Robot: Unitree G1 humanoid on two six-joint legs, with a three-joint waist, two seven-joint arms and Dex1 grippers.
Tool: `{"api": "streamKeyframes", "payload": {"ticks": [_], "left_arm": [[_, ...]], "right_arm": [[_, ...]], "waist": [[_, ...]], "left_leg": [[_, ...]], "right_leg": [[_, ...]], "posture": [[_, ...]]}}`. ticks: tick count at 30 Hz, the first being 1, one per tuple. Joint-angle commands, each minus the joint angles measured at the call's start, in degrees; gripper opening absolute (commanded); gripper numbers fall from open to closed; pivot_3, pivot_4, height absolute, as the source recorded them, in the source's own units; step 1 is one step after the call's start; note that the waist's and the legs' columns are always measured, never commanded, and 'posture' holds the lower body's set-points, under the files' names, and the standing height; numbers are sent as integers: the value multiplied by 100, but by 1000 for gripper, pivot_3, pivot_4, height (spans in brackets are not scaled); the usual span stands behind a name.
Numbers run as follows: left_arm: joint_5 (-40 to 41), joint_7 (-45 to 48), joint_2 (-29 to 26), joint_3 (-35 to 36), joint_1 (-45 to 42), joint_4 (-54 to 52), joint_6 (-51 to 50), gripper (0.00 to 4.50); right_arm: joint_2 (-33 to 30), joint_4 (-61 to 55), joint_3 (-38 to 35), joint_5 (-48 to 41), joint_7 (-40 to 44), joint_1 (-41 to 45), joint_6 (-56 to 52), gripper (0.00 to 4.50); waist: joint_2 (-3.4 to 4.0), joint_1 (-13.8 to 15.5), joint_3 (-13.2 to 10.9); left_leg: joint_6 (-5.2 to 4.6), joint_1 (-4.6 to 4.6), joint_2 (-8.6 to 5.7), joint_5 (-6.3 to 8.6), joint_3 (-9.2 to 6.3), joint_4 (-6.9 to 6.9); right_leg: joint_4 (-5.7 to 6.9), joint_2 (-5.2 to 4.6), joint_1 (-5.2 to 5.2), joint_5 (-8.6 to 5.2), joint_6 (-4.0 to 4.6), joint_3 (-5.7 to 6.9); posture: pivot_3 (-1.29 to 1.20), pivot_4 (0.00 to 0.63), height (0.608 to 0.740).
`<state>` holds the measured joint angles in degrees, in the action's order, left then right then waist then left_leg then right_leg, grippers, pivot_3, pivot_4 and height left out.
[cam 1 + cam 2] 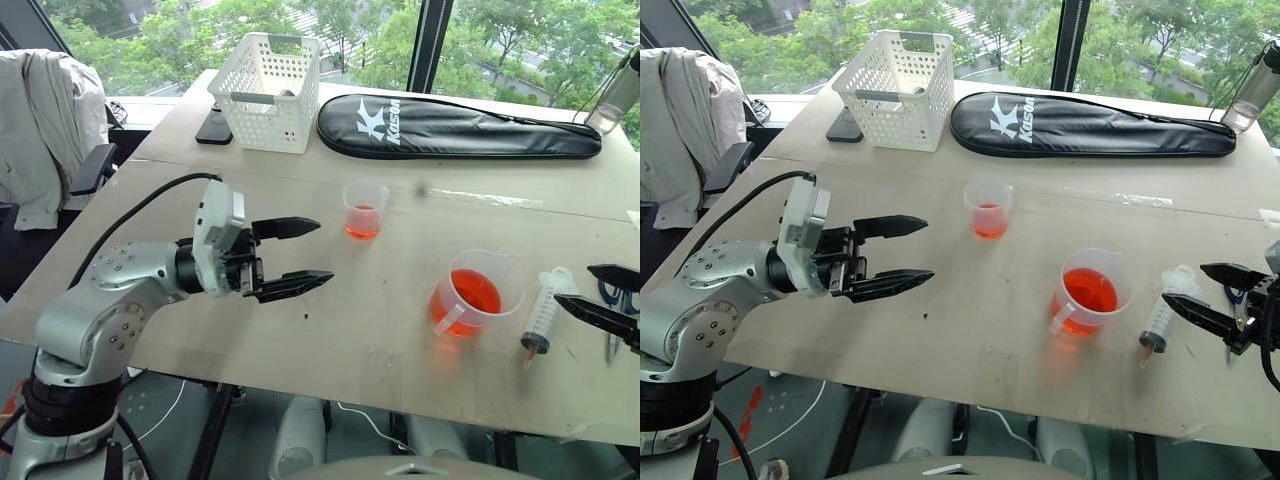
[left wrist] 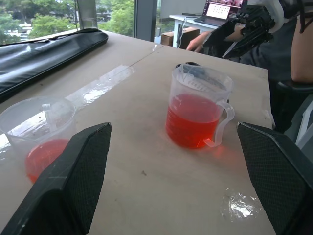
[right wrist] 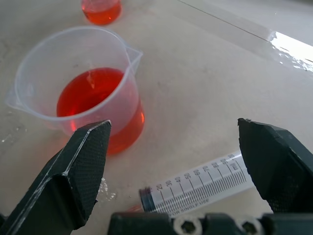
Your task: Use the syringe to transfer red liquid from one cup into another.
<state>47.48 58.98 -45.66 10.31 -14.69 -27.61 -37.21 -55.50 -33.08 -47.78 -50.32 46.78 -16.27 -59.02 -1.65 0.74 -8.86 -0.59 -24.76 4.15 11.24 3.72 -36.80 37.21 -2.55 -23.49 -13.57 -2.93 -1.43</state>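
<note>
Counter (image 1: 380, 330) by window | syringe (image 1: 545, 315) flat beside cup (image 1: 468, 300) | my right hand (image 1: 1200, 290) spread to grab it | left hand (image 1: 290, 257) spread, moving

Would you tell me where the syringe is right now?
The syringe lies flat on the table, just right of the handled cup, in front of the open right gripper.

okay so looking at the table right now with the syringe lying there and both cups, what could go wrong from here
1. The syringe lies flat on the table close beside the handled measuring cup; the open right gripper reaching in could knock the cup and slop red liquid.
2. Round and flat on the table, the syringe may roll away from the closing fingers.
3. The small cup looks light and could tip easily.
</note>
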Motion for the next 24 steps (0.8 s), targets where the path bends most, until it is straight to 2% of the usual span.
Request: {"api": "streamKeyframes", "payload": {"ticks": [1, 5, 7, 8, 13, 21, 24], "left_arm": [[11, 39, 46, -84, -78, -133, 139, 4183], [-45, 6, 111, -147, -64, -110, 243, 4183], [-131, 95, 87, -145, -22, -22, 348, 4183], [-142, 128, 72, -134, -24, 10, 368, 4183], [-186, 297, 47, -165, -132, 168, 447, 4183], [315, 997, -59, -135, -548, 248, 261, 4183], [425, 1121, -93, -157, -684, 245, 209, 4183]], "right_arm": [[-220, 252, 225, 136, -644, 291, -513, 4456], [-97, 511, 565, 65, -1698, 983, -1778, 4456], [-112, 407, 603, -20, -2003, 1394, -2644, 4456], [-229, 362, 631, -194, -1902, 1518, -2904, 4456], [-418, 412, 722, -1151, -2361, 1702, -3348, 4456], [181, 1543, 763, -3238, -5638, 2239, -3348, 4456], [-318, 1990, 1333, -4974, -7146, 1935, -2262, 4456]], "waist": [[-2, -2, 1], [-2, -1, 1], [-1, -7, 1], [0, -15, 0], [-1, 8, 0], [-7, -11, 0], [-7, -32, -1]], "left_leg": [[0, 0, 0, 0, 0, -2], [0, -1, 1, 0, -2, -3], [0, 0, 1, 0, -1, -3], [0, -1, 1, 0, 0, -1], [-1, -3, 2, 0, -2, 3], [-3, -8, 2, 1, -1, -3], [-3, -9, 3, 1, -2, -1]], "right_leg": [[0, 0, 1, 0, 0, 0], [0, 0, 0, 1, 1, 1], [1, 1, 0, 1, 2, -1], [1, 1, -2, 1, 2, -2], [0, 6, -4, 1, 3, -3], [-3, 6, -3, 2, 2, -5], [-3, 11, -4, 2, 2, -7]], "posture": [[0, 150, 724], [0, 150, 724], [0, 150, 724], [0, 150, 724], [0, 150, 724], [0, 150, 724], [0, 150, 724]]}}
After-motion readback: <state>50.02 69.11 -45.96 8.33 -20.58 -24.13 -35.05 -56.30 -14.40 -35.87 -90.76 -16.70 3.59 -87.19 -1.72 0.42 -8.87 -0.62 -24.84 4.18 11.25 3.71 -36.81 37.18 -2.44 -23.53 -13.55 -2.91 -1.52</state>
